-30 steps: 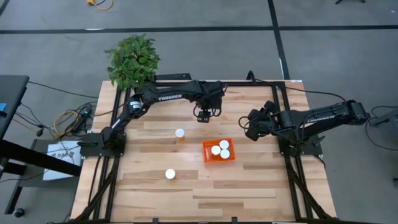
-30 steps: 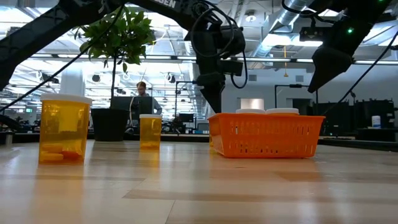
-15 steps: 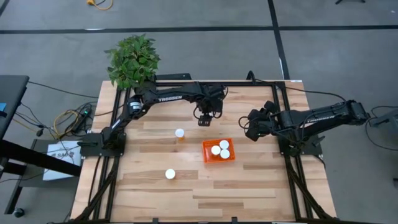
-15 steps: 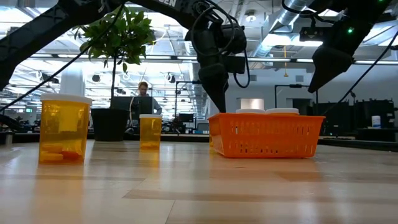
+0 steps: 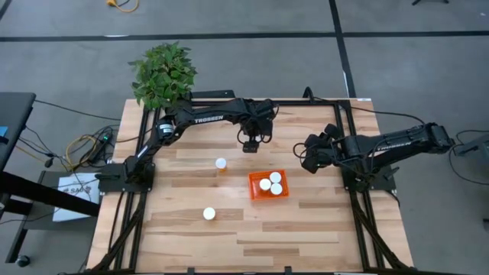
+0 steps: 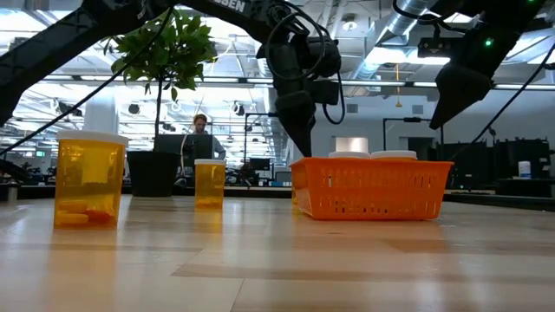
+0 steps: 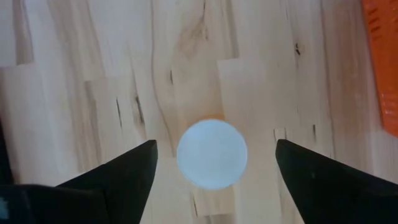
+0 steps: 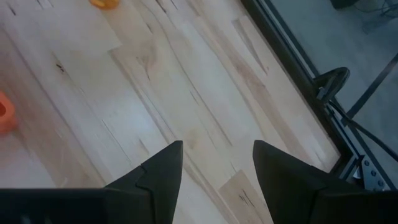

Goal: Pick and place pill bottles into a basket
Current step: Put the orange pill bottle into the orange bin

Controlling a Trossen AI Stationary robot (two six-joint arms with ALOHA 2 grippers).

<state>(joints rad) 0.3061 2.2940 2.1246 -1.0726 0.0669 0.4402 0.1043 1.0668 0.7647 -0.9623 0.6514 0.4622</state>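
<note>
The orange basket [image 5: 254, 189] stands at the table's middle with three white-capped pill bottles [image 5: 265, 184] upright inside. Two more pill bottles stand upright on the table, one left of the basket [image 5: 221, 163] and one nearer the front edge [image 5: 208, 214]. My left gripper [image 5: 250, 147] hangs beyond the basket, pointing down and open. In the left wrist view a further bottle's white cap [image 7: 212, 154] shows below and between its fingers [image 7: 216, 146], which stand clear of it. My right gripper [image 5: 308, 159] waits open above the table's right part, holding nothing.
A potted plant [image 5: 162, 74] stands at the far left corner. The basket's edge [image 7: 385, 62] lies well apart from the bottle under my left gripper. Black frame rails [image 5: 359, 221] run along the table's sides. Bare wood lies across the near half.
My left gripper has stayed over the same spot beyond the basket and has tipped a little at the wrist. The bottles and the basket have not moved.
</note>
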